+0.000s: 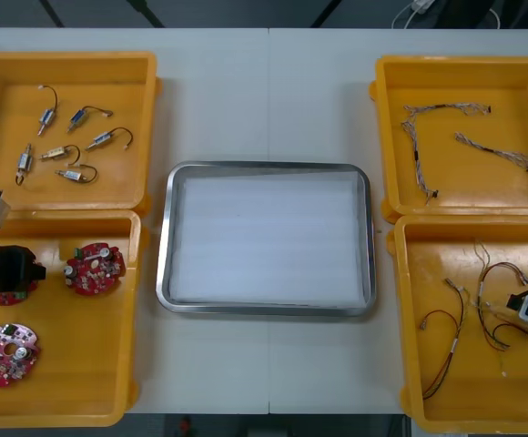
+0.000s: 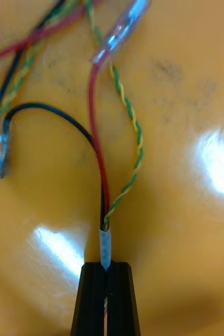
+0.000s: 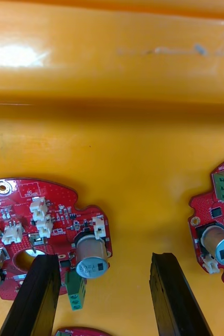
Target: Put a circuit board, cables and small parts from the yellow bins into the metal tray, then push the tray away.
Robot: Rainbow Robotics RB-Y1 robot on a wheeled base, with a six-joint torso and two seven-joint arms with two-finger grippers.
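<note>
Desk (image 1: 246, 91): metal tray (image 1: 164, 237) lies bare between yellow bins (image 1: 64, 59). Left gripper (image 3: 102, 257) hangs released over a circuit board's (image 3: 49, 226) edge. Right gripper (image 2: 106, 268) is in the near right bin (image 1: 401, 273), fingers clenched on a cable (image 2: 98, 173) at its white sleeve. Recommend a slow vertical lift so neighbouring cables (image 2: 17, 48) drop free.

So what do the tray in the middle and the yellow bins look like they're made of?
The tray looks like metal: grey, shiny rim, white inside, perhaps a liner. The yellow bins look like glossy moulded plastic: rounded edges, and glare patches on the floor where the right gripper is shut on a cable.
</note>
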